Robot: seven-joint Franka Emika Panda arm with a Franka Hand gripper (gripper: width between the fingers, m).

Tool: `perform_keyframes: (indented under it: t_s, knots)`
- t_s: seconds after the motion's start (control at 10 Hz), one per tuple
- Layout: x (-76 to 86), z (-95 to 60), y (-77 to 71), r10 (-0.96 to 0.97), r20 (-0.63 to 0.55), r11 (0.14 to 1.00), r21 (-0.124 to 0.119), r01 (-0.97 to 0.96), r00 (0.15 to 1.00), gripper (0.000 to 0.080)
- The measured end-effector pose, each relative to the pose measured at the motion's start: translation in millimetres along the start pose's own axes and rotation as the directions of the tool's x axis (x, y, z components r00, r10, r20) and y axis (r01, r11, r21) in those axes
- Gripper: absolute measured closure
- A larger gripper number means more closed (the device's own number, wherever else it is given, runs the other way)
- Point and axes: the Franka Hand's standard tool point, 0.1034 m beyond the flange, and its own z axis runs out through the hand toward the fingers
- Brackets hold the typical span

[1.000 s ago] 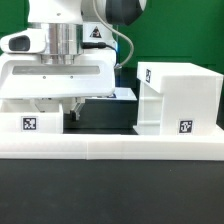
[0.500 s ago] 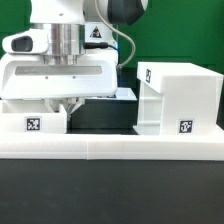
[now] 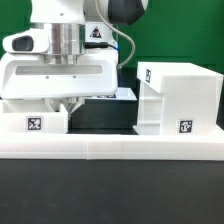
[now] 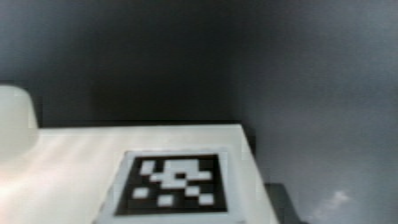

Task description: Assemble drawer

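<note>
In the exterior view the tall white drawer housing (image 3: 182, 98) stands at the right, with square tags on its top and front. A small white tray (image 3: 34, 122) with a tag stands at the left. My gripper (image 3: 67, 106) hangs right over the tray's right end, fingertips down at its rim and partly hidden behind it. The exterior view does not show how the jaws stand. The wrist view shows no fingers, only a flat white tagged face (image 4: 175, 183) close below, over the dark table.
A long low white rail (image 3: 110, 148) runs across the front of the exterior view. A dark gap (image 3: 100, 112) lies between tray and housing, with a small white piece (image 3: 126, 93) behind it. A green wall stands behind.
The gripper has hardly moved since the earliest frame, but its jaws have closed. The tray has shifted slightly right; the housing has not moved.
</note>
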Motion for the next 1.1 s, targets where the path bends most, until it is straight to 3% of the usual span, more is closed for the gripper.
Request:
perform_keyframes:
  t_s: [0.2, 0.5, 0.8, 1.1]
  knots:
    - [-2.3, -6.7, -1.1, -0.105, 0.009, 0.994, 0.015, 0.105, 0.994, 0.0758]
    - [-3.8, -3.8, -0.9, -0.116, 0.012, 0.993, 0.014, 0.116, 0.993, 0.0758]
    - [-3.1, -3.8, -0.6, -0.385, 0.013, 0.923, 0.003, 0.385, 0.923, 0.0758]
    - [2.1, -4.3, -13.2, -0.593, 0.044, 0.805, 0.015, 0.593, 0.804, 0.0758]
